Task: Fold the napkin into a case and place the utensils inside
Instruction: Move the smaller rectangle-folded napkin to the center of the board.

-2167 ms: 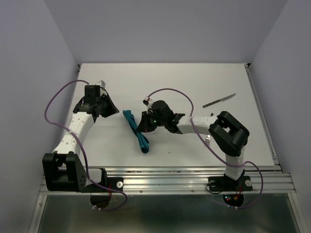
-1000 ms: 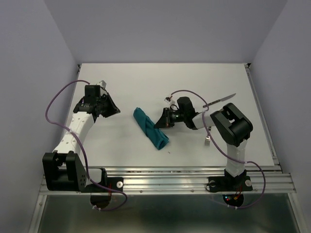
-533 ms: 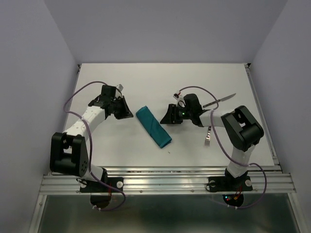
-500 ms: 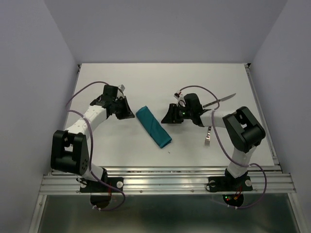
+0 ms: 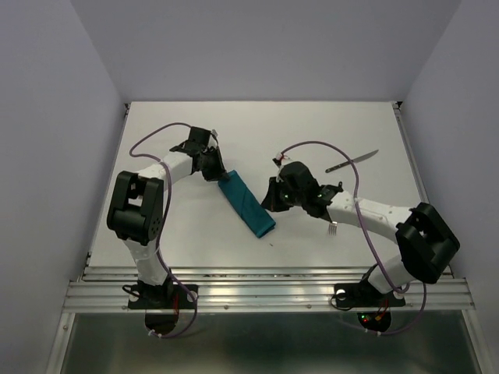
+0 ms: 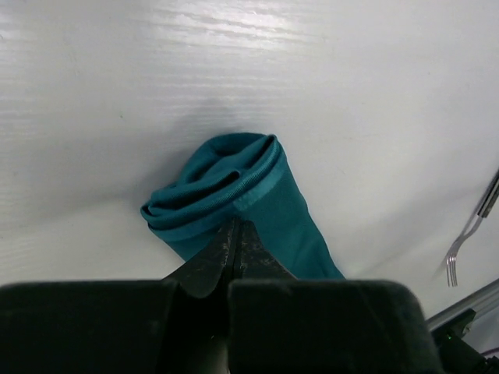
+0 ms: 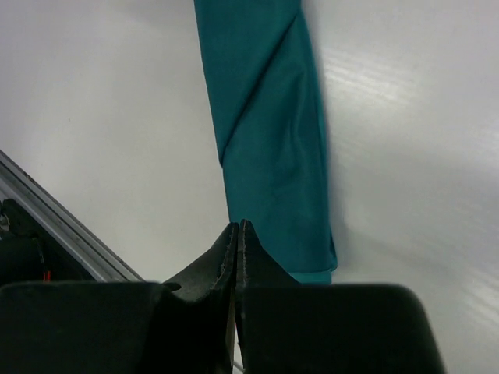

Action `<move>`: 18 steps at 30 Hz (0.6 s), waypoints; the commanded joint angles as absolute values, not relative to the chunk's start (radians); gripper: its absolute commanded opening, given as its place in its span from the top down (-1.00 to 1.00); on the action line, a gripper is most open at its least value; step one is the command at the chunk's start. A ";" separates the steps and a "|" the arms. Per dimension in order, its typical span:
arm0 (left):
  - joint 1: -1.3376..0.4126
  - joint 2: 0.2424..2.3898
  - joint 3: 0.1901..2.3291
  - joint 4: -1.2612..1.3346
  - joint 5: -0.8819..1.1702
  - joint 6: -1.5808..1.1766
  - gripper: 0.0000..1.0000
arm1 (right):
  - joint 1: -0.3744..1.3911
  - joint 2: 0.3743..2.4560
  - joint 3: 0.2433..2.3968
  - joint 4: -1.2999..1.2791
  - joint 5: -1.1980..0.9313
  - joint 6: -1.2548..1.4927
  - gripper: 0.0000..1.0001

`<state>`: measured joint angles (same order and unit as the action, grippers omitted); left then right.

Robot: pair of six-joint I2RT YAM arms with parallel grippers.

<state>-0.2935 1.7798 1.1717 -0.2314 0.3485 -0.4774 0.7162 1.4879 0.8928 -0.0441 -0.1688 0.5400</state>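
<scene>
From above, the case (image 5: 246,205) lies slantwise on the desk (image 5: 312,125), its long axis running from far-left to near-right. The left claw (image 5: 217,173) sits at its far end and the right claw (image 5: 270,201) just beside its right edge. The right arm partly hides the fork (image 5: 333,229). The knife (image 5: 352,161) lies well apart, far right.

Left wrist: the case's (image 6: 234,187) layered end faces the camera. The left claw's (image 6: 236,231) fingers are pressed together over the cloth; contact is unclear.

Right wrist: the case (image 7: 269,132) runs top to bottom, cut off above. The right claw's (image 7: 237,231) fingers are pressed together, with nothing between them.
</scene>
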 commanded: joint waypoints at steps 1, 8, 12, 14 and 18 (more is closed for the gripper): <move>-0.296 1.825 1.236 -0.218 0.285 -0.474 1.00 | 0.820 1.471 0.882 -0.160 -0.005 0.649 0.99; -0.296 1.888 1.226 -0.198 0.269 -0.495 1.00 | 0.868 1.534 0.822 -0.091 0.020 0.735 0.99; -0.296 1.888 1.218 -0.207 0.256 -0.502 1.00 | 0.868 1.598 0.784 -0.058 0.050 0.742 0.99; -0.296 1.873 1.201 -0.206 0.245 -0.503 1.00 | 0.868 1.617 0.781 -0.060 0.069 0.729 0.99; -0.296 1.807 1.167 -0.216 0.215 -0.508 1.00 | 0.868 1.646 0.796 -0.083 0.142 0.692 0.99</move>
<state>-0.2947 1.8927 1.2011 -0.2043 0.2707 -0.5060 0.8680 1.6104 0.7902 -0.0700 0.0265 0.7238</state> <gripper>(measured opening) 0.051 0.013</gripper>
